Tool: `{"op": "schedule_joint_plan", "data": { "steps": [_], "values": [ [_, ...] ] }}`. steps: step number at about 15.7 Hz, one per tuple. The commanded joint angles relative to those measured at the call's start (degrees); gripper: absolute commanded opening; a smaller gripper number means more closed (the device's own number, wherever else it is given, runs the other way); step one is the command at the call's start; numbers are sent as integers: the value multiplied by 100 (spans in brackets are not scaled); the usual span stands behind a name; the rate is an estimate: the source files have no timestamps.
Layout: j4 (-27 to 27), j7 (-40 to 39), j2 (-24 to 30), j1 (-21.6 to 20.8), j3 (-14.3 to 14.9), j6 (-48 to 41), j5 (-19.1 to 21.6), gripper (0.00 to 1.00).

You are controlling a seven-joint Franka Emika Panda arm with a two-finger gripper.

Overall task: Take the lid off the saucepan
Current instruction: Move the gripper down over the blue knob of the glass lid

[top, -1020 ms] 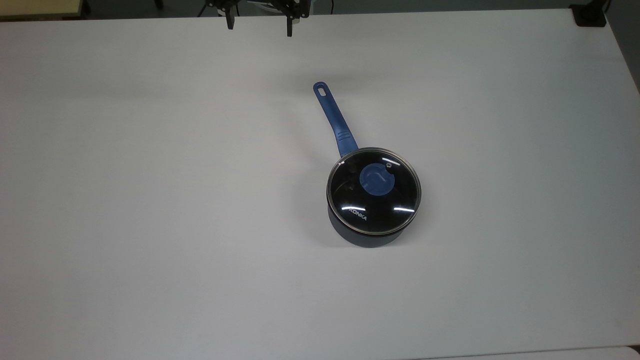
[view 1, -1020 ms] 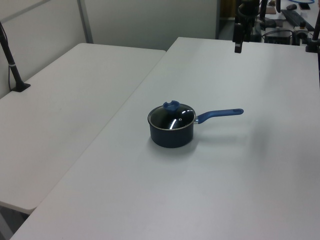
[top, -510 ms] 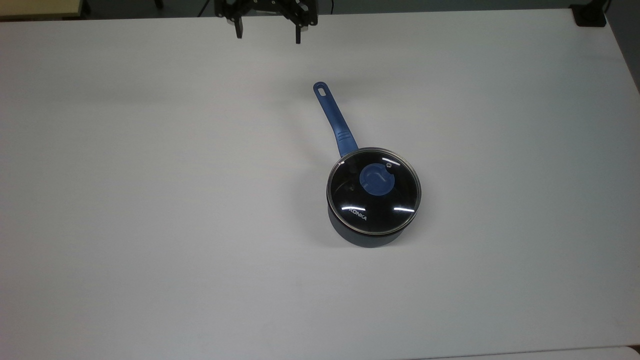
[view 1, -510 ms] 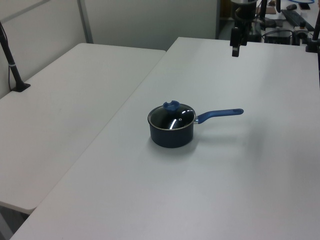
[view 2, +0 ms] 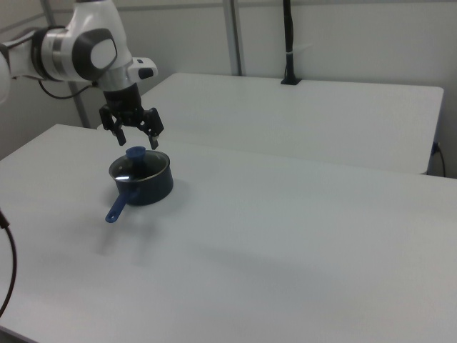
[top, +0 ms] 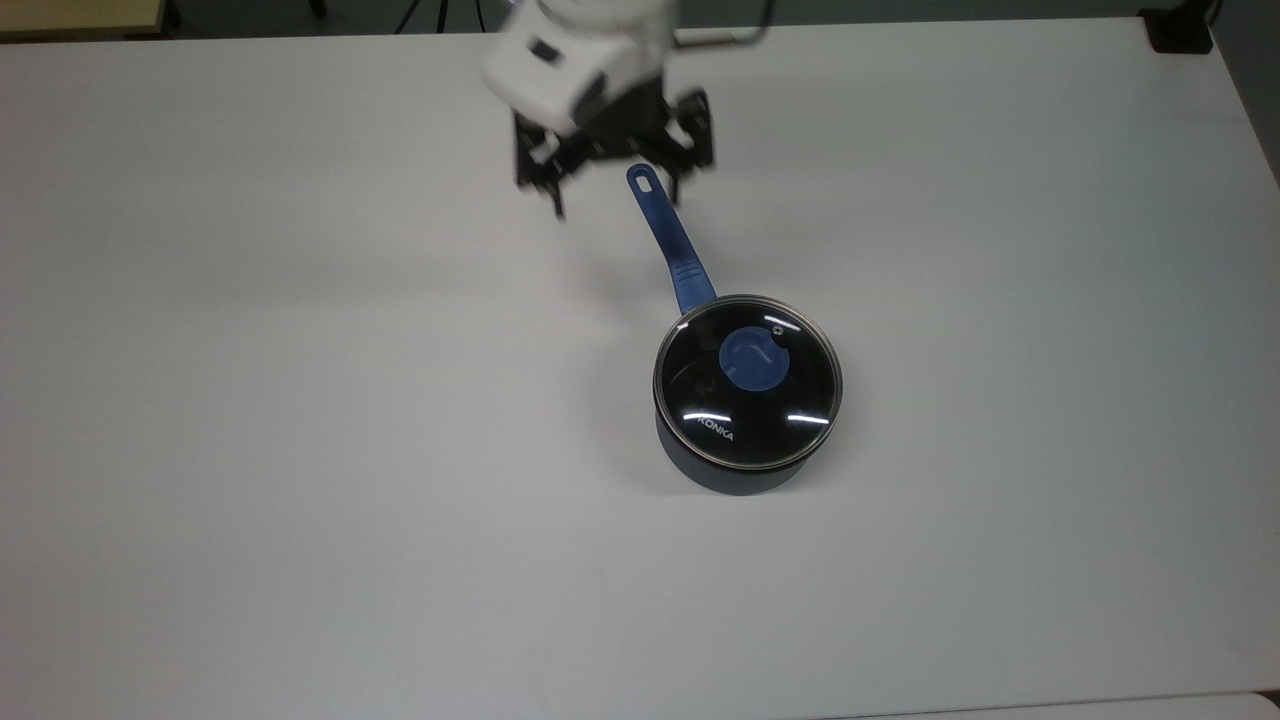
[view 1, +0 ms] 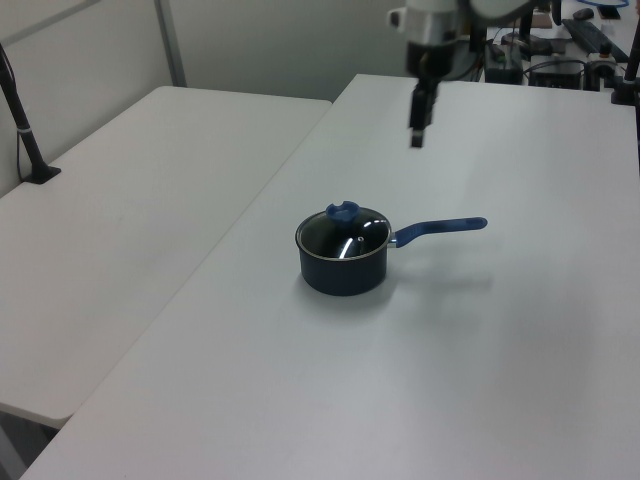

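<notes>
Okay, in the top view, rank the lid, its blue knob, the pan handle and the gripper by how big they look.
1. lid
2. gripper, though it looks nearer the camera, so unsure
3. handle
4. knob

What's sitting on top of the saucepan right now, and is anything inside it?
The lid sits flat on the saucepan, blue knob at its centre. Through the glass the inside looks dark, with nothing visible; reflections hide part of it. The open hand is above the handle tip.

Lab or office: plain white tables, partition walls.
</notes>
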State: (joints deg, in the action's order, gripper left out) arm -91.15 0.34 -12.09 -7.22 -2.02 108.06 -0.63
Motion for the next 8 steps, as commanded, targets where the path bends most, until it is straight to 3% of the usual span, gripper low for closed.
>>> {"op": "schedule_joint_plan", "data": {
  "steps": [1,8],
  "values": [
    [247,-87,-408,-341,26,994,90,100],
    [300,-131,-935,-649,-79,1892,20,100]
  ]
}}
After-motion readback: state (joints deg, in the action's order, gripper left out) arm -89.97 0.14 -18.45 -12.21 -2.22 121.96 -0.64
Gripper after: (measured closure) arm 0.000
